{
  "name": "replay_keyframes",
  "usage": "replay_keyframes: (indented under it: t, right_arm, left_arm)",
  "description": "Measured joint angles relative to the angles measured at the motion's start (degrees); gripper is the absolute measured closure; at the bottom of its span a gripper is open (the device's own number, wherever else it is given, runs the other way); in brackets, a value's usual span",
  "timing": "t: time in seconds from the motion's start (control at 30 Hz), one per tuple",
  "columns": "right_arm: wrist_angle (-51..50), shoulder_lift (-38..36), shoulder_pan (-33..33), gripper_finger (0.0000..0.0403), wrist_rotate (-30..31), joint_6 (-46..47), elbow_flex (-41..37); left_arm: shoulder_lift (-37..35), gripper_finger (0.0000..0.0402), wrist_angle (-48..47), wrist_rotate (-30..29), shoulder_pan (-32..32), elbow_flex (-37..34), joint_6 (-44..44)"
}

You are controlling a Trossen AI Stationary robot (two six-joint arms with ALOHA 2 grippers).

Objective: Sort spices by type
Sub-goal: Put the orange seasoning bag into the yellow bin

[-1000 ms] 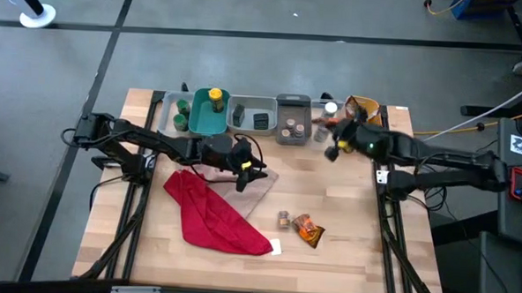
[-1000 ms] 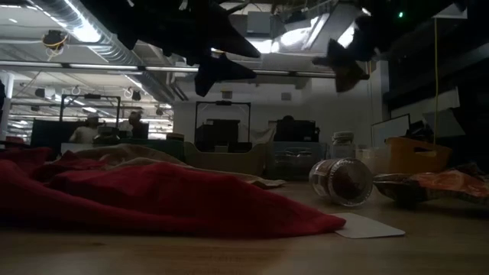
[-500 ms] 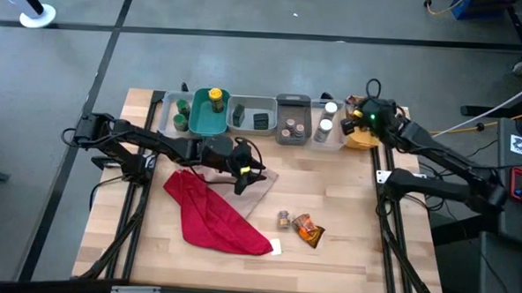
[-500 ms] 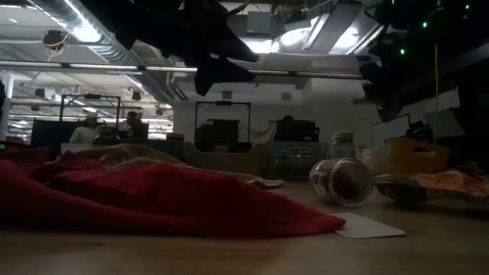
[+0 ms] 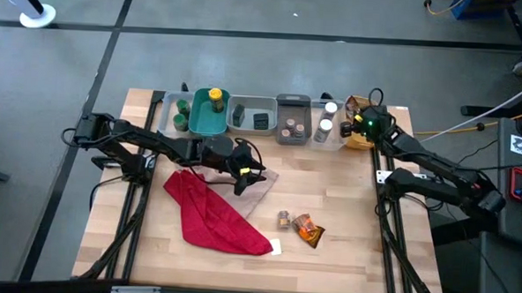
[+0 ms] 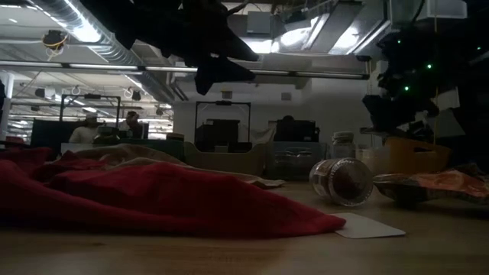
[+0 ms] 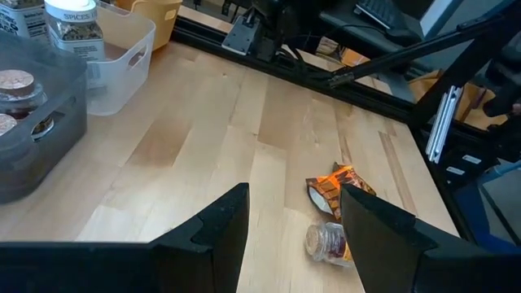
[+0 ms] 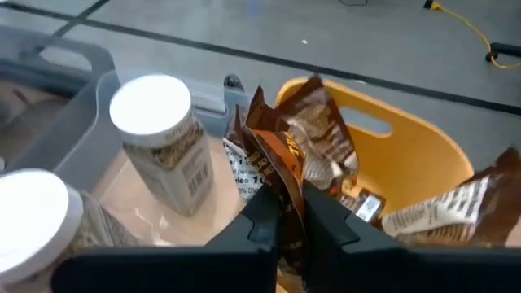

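Note:
My right gripper [image 5: 361,124] is over the yellow bin [image 5: 365,138] at the far right end of the bin row, shut on an orange-brown crinkly packet [image 8: 293,146]. Another packet [image 8: 464,207] lies inside that bin. Two white-capped jars [image 8: 159,142] stand upright in the pale bin beside it. A small jar [image 5: 282,219] lies on its side on the table next to another packet [image 5: 309,229]. My left gripper [image 5: 245,172] hovers open above the tan cloth; its wrist view shows the open gripper [image 7: 293,199] facing that jar and packet. My right gripper pinches the packet between its two fingers by one crinkled end [image 8: 285,199]. The rest of the packet sticks out past the fingertips, lifted clear over the yellow bin's [image 8: 407,155] opening.
A row of bins runs along the far edge: teal [image 5: 208,116], pale, grey [image 5: 291,121], pale, yellow, holding boxes and jars. A red cloth [image 5: 214,217] and a tan cloth [image 5: 259,189] lie left of centre. A white card [image 6: 367,226] lies by the red cloth.
My right gripper, shut on the packet, has swung from in front of the pale bin toward the table's far right corner. It has then dropped lower over the yellow bin. The left arm has kept still.

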Motion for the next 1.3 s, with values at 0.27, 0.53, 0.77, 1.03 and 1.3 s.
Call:
replay_keyframes:
  t: [0.27, 0.53, 0.77, 1.03, 1.3]
  right_arm:
    - [-0.8, 0.0, 0.0, 0.0357, -0.3, 0.4, -2.5]
    - [-0.6, 0.0, 0.0, 0.0355, -0.9, 0.3, -2.7]
    - [-0.6, 0.0, 0.0, 0.035, -2.3, 0.0, -2.7]
    - [-0.2, 0.0, 0.0, 0.0263, -2.1, -0.1, -2.7]
    - [-5.6, -0.4, 0.0, 0.0208, -2.7, -5.2, 2.4]
  left_arm:
    - [0.0, 0.0221, 0.1, 0.0, 0.0, 0.0, 0.0]
    - [0.0, 0.0221, 0.1, 0.0, 0.0, 0.0, 0.0]
    - [0.0, 0.0221, 0.0, 0.0, 0.0, 0.0, -0.5]
    - [0.0, 0.0221, 0.0, 0.0, 0.0, 0.0, -1.0]
    - [0.0, 0.0221, 0.0, 0.0, 0.0, 0.0, -1.5]
